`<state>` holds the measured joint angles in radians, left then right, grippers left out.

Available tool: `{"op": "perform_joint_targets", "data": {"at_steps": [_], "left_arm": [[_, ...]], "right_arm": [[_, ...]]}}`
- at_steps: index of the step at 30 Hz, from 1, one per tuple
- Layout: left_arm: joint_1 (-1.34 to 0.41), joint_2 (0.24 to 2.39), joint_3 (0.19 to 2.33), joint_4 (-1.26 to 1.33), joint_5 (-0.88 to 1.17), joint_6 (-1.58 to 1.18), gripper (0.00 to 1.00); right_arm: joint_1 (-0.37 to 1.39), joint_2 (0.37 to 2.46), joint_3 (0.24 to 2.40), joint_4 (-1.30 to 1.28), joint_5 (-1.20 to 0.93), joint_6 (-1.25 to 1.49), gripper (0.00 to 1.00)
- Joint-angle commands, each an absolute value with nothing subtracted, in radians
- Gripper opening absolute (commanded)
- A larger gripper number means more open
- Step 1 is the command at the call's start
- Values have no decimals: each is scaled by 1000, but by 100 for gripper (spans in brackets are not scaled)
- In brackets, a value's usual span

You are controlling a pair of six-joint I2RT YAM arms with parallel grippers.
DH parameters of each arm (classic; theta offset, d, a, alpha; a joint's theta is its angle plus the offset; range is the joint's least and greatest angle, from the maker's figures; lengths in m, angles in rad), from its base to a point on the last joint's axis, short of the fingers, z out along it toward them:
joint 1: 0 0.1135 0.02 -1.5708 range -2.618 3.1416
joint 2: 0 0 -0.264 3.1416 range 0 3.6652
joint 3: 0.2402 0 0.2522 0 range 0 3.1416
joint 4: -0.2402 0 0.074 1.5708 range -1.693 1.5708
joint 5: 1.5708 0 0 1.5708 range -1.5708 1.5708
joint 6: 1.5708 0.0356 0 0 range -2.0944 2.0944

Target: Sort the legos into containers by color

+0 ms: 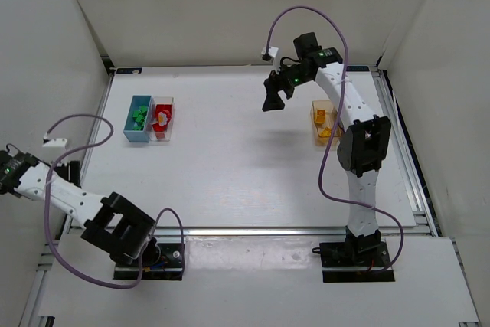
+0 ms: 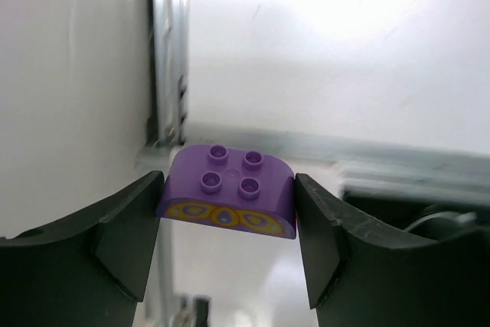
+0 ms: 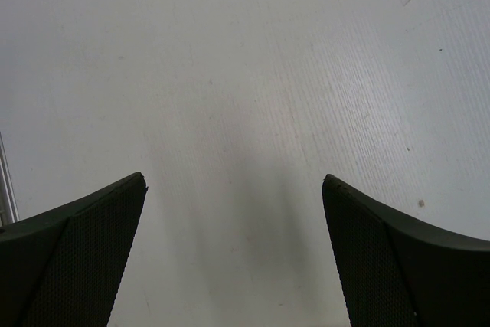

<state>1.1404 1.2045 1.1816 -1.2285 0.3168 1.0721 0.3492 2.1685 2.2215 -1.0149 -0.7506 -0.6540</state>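
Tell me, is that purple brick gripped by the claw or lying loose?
Gripped. In the left wrist view the left gripper clamps the purple brick studs-up, with one jaw pressed against each of its sides.

Bright, even overhead light. Faint soft shadow on table (image 1: 230, 166) below right arm (image 1: 360, 151). Left wrist view: background overexposed and hazy, purple brick (image 2: 228, 193) sharp. Right wrist view: table texture crisp, dark fingers (image 3: 69, 258) slightly soft.

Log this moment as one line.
left gripper: shut on purple lego | right gripper: open, empty
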Motion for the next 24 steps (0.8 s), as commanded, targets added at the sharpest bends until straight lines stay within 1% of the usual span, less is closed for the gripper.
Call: {"op": "perform_joint_targets", "data": {"at_steps": [1,4,5,8,9,10,11,13,14,16,17,19,20,21,24], "left_arm": [[1057,1253,1305,-1403,520,861,24],[927,1295,1367,-1394,564,708,23],[838,1304,1383,-1361,558,668,23],[689,1347,1411,-1298,545,545,23],[593,1367,1437,-1284,542,514,23],[550,1408,1453,-1266,541,462,23],[464,1432,1483,-1226,545,433,23],[370,1518,1515,-1189,554,367,23],[277,1549,1557,-1157,561,354,23],[185,1610,1601,-1120,560,318,23],[96,1671,1623,-1080,557,304,23],[22,1738,1692,-1045,542,284,22],[3,1803,1713,-1023,540,278,22],[-68,1837,1761,-993,531,272,22],[-147,2000,1857,-960,517,249,22]], "right_arm": [[351,2146,2204,-971,-782,-643,99],[333,2135,2186,-947,-784,-608,99],[325,2125,2171,-928,-788,-597,99],[293,2094,2128,-905,-795,-565,99],[284,2089,2117,-890,-795,-552,99],[264,2082,2099,-885,-799,-536,99],[253,2071,2094,-882,-801,-525,99],[221,2059,2082,-879,-807,-493,99],[209,2054,2079,-879,-807,-462,99],[167,2043,2075,-885,-802,-433,99],[152,2037,2068,-885,-792,-405,99],[112,2014,2060,-885,-767,-379,99],[94,2002,2036,-874,-737,-350,99],[68,1976,2022,-855,-717,-332,99],[29,1938,1967,-836,-640,-316,99]]}}
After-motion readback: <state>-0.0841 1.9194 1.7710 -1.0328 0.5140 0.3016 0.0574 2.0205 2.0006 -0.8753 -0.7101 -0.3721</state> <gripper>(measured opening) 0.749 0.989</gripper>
